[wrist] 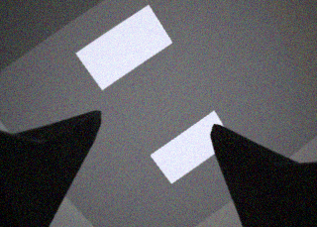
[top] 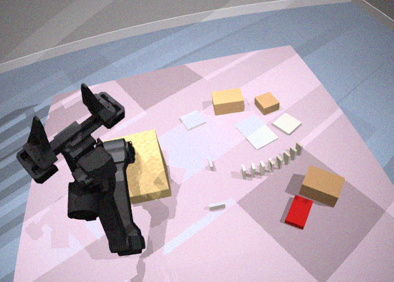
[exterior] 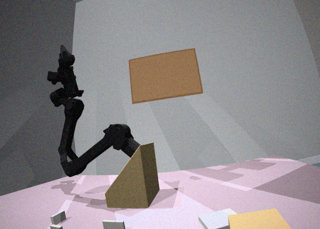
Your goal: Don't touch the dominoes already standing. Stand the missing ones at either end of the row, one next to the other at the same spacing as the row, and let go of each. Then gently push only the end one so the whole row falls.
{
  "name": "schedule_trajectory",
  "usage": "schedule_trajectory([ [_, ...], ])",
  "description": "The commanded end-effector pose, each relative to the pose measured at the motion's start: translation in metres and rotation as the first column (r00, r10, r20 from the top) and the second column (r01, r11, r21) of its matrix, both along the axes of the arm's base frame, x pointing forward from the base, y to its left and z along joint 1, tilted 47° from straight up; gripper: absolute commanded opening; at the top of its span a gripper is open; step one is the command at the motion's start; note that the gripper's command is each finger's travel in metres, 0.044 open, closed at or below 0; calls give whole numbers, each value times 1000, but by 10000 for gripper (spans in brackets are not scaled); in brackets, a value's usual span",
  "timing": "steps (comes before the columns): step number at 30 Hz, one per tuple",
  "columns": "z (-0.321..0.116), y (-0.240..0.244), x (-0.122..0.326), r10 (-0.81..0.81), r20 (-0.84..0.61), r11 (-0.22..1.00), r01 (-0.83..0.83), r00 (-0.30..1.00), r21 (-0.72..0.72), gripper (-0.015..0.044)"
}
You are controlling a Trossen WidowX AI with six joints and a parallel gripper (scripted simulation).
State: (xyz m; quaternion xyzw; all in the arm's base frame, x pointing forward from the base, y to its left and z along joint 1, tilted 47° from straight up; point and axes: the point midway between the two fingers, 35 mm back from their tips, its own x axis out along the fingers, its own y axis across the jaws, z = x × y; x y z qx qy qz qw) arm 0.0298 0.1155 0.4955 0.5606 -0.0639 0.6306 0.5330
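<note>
Several pale dominoes [top: 271,165] stand upright in a slightly curved, evenly spaced row right of centre in the top view. One loose domino [top: 210,164] [exterior: 113,224] lies on its long edge, left of the row's near-left end. Another loose domino [top: 217,206] [exterior: 58,217] lies on its long edge, lower in the top view. My gripper [top: 60,101] [exterior: 62,46] [wrist: 158,123] is open and empty. It is raised high at the left, pointing upward, far from all dominoes. The wrist view shows no dominoes.
A yellow wedge block [top: 146,164] [exterior: 129,187] stands beside the arm, between it and the dominoes. A red block [top: 298,211] and a brown block [top: 321,185] lie below and right of the row in the top view. Two more blocks [top: 228,102] [top: 266,103] and flat pale tiles [top: 192,120] [top: 286,123] lie farther back.
</note>
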Motion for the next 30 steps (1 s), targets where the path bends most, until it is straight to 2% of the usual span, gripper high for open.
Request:
schedule_trajectory([
  [1, -1, 2, 1, -2, -4, 1000, 2, 1000, -8, 426],
  [2, -4, 9, 3, -10, -16, 999, 9, 1000, -33, 440],
  [9, -57, 90, 54, -170, -197, 933, 94, 965, -347, 440],
  [16, -138, 134, 130, -443, -363, 774, 145, 819, -617, 440],
  [22, -214, 129, 196, -691, -424, 605, 147, 585, -783, 440],
  [30, -306, 74, 261, -910, -373, 393, 88, 180, -916, 440],
])
